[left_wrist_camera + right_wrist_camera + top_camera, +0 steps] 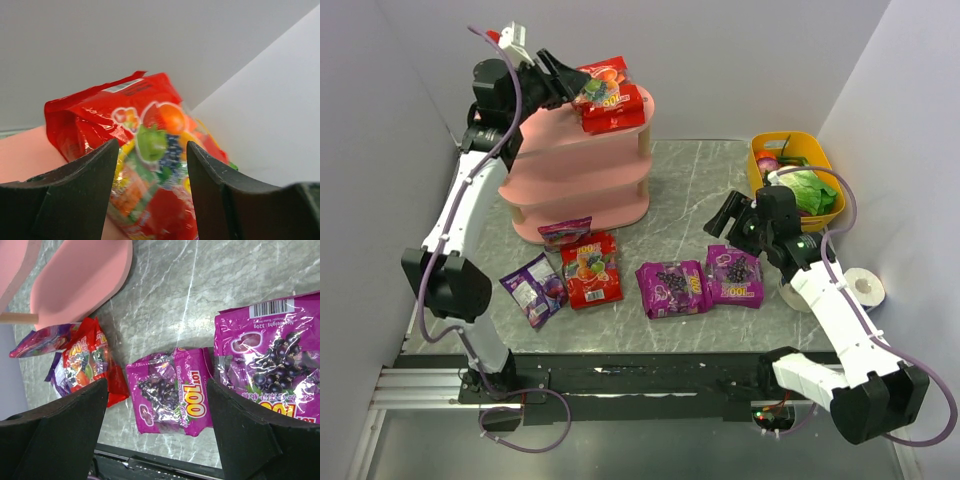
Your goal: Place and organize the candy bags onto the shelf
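Top tier of the pink three-tier oval shelf with pale wooden posts, with one flat glossy red fruit-print candy bag held tilted over it. The left gripper reaches in at that height, which suits setting the bag down flat. In the left wrist view its jaws stand apart and the bag spreads wider than the gap between them. No pinch is visible, but the bag appears to be still in a grasp over the tier. The right gripper hovers with jaws wide and empty above the grey marbled table, over the magenta-purple bags, probably to pick one next. Count of candy bags: six.

- **Red, two:** one held over the shelf and a second red bag on the table.
- **Blue-violet, two:** one blue-violet packet beside that red bag, and another lying at the shelf's foot.
- **Magenta-purple grape, two:** a left one and a right one, just beside each other.

One bag is being shelved and five are not. Also present are one yellow plastic tub holding green vegetables, and one white roll.
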Controlling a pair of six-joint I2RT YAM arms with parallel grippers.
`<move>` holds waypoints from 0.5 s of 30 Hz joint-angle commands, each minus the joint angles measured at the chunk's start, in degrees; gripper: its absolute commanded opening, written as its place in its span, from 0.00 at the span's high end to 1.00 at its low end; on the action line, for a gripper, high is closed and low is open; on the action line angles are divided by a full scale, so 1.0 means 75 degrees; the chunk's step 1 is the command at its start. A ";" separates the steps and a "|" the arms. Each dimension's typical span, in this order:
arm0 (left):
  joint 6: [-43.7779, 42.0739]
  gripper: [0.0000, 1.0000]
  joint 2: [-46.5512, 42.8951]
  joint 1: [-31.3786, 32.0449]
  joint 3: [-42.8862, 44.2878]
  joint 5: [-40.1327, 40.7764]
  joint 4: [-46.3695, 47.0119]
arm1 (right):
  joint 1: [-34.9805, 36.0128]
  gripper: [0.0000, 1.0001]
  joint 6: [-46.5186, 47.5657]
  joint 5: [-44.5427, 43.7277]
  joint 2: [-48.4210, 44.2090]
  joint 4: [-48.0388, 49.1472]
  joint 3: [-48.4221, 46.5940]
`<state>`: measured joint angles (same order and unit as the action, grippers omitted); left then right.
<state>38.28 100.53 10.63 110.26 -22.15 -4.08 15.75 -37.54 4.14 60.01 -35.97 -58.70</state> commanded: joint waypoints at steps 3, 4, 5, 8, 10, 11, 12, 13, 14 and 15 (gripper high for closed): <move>-0.0101 0.38 0.0634 0.0024 0.0369 -0.0081 -0.0230 | -0.0049 0.15 -0.0046 -0.0013 0.0073 0.0307 -0.0002; -0.0100 0.38 0.0705 0.0024 0.0474 -0.0105 -0.0218 | -0.0061 0.15 -0.0046 -0.0013 0.0073 0.0296 -0.0002; -0.0100 0.38 0.0775 0.0024 0.0568 -0.0117 -0.0334 | -0.0049 0.15 -0.0046 -0.0013 0.0062 0.0284 -0.0002; -0.0159 0.38 0.0975 0.0024 0.0873 -0.0105 -0.0464 | -0.0049 0.15 -0.0034 -0.0025 0.0073 0.0284 -0.0025; -0.0171 0.37 0.0881 0.0024 0.0873 -0.0105 -0.0348 | -0.0049 0.15 -0.0045 -0.0013 0.0062 0.0284 -0.0037; -0.0182 0.36 0.0777 0.0024 0.0885 -0.0093 -0.0254 | -0.0061 0.15 -0.0022 -0.0013 0.0061 0.0284 -0.0060; -0.0182 0.36 0.0729 0.0024 0.0931 -0.0082 -0.0242 | -0.0049 0.15 -0.0022 -0.0013 0.0061 0.0260 -0.0060; -0.0182 0.34 0.0705 0.0024 0.1083 -0.0082 -0.0242 | -0.0061 0.15 -0.0022 -0.0013 0.0073 0.0249 -0.0072; -0.0194 0.34 0.0612 0.0024 0.1154 -0.0116 -0.0242 | -0.0049 0.15 -0.0011 -0.0002 0.0062 0.0249 -0.0095; -0.0159 0.33 0.0565 0.0024 0.1224 -0.0117 -0.0195 | -0.0061 0.15 0.0001 0.0010 0.0073 0.0260 -0.0107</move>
<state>38.06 106.78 10.66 115.72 -22.61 -5.13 15.75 -37.65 4.16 60.62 -35.97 -58.70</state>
